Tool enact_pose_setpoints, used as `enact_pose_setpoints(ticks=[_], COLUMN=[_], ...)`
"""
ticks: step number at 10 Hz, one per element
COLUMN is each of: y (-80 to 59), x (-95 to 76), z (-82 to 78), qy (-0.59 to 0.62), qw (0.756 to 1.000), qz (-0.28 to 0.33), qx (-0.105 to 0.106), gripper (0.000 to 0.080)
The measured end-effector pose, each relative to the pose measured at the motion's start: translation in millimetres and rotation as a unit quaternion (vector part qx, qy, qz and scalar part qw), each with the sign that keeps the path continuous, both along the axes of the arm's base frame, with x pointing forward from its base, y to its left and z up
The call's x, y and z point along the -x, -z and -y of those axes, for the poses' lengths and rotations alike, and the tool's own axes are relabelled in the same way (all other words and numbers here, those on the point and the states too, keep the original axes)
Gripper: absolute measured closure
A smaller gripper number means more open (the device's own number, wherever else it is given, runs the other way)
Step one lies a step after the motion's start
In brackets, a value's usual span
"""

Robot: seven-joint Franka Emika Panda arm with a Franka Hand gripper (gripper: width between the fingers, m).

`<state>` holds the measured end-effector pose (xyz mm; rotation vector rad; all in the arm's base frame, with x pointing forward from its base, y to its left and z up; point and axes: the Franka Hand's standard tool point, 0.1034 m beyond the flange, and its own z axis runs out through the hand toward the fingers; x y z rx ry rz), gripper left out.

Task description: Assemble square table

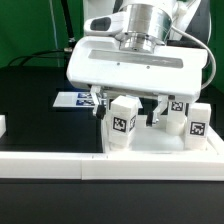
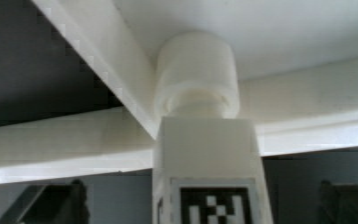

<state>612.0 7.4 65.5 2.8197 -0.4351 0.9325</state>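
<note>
Our gripper point(image 1: 128, 101) is hanging at the centre of the exterior view, low over the square table top point(image 1: 160, 140), and its two dark fingers point(image 1: 99, 104) are standing spread wide apart with nothing clamped between them. We are seeing a tagged white leg point(image 1: 123, 122) standing upright between the fingers, just below the gripper's broad white body, and no finger is pressing on it as far as we can tell. Two more tagged legs point(image 1: 197, 121) are standing at the right of that frame, close together on the slab. We are also noticing the marker board point(image 1: 74, 99) lying flat on the black table point(image 1: 30, 100) at centre left, behind the gripper, and the low white border wall point(image 1: 45, 160) running across the lower left.

In the wrist view we are looking straight along one leg point(image 2: 208, 150), its tag showing at the bottom edge, with its rounded end meeting the pale slab point(image 2: 309, 40) filling the upper right of the frame. The fingers are appearing only as dark blurred shapes at the lower corners.
</note>
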Motion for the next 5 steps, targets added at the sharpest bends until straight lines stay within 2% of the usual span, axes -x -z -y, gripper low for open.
enact_pose_setpoints(ticks=[2,4,5], y=[-1.9,-30.2,-36.8], x=[-1.0,-9.9,-15.8], z=[1.3,7.6,12.9], qy=[-0.003,0.008,0.011], qw=[1.000,0.999,0.998], qz=[-0.009,-0.044,-0.042], qx=[0.000,-0.030,-0.033], gripper=[0.0150,0.0150,0.0150])
